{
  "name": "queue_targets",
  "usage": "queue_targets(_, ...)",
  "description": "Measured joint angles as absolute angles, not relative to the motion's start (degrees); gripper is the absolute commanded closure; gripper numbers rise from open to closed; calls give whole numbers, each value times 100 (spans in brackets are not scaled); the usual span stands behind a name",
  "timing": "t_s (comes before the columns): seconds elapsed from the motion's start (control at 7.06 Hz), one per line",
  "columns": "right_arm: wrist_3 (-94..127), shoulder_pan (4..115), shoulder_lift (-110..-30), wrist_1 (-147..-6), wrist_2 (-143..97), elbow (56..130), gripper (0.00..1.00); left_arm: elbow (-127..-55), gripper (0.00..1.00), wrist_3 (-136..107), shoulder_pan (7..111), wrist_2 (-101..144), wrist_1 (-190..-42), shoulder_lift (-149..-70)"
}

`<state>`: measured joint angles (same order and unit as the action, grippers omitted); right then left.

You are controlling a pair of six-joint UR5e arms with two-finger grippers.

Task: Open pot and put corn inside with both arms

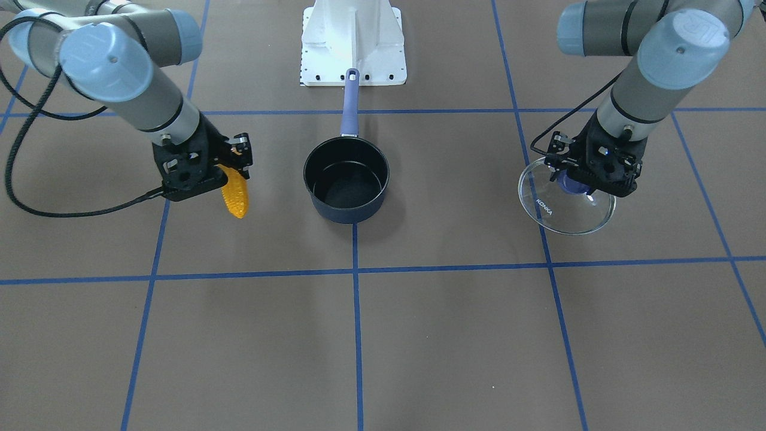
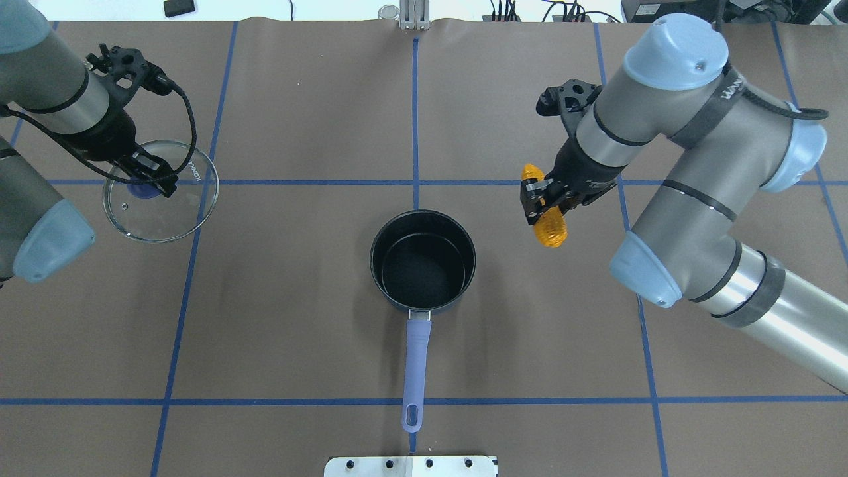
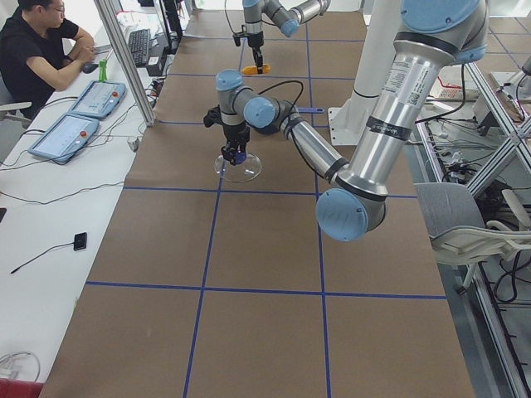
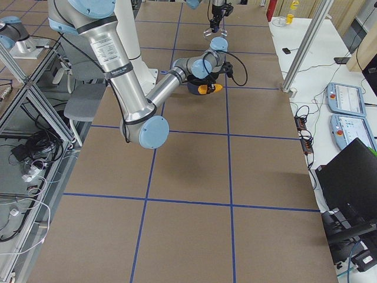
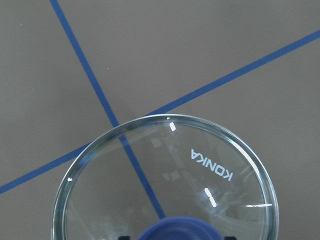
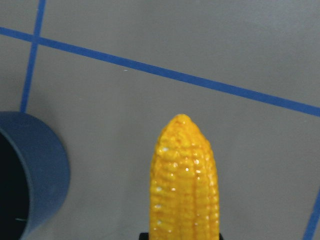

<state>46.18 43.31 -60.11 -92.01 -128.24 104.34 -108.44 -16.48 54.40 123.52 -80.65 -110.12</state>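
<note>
The small round dark blue-grey saucepan with the long lavender handle (image 1: 350, 212) is standing uncovered on the brown paper-covered table crossed by blue tape lines (image 2: 298, 318). Its black inside is showing empty, and its handle is pointing back toward the robot's base.

The left gripper (image 2: 149, 182) is pinching the blue knob (image 1: 570, 183) of the clear glass lid (image 2: 165, 222), with its fingers closed in on the knob. It is holding the lid well apart from the pot, on the robot's left. This is probably to leave the opening free for the other arm. The lid is hanging high and slightly tilted, and its rim is not touching the table.

The right gripper (image 2: 544, 199) is clamping the orange-yellow bumpy toy corn cob (image 2: 550, 225) across its thicker part, with the tapered tip sticking out beyond the fingers. The cob is hanging in the air near the pot on the robot's right, beside the rim and not yet over the opening.

The opening step looks done. The next step seems to be carrying the cob over the mouth, where an end could catch the rim, since the cob is about as long as the pot is wide.
</note>
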Motion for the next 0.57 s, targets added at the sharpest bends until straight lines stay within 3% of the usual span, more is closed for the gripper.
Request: queue_targets(0.57,5430,3145,-5020,-9227,-12079,10327,80,-10830,46,-1320,5548,12506,-8309,-10605)
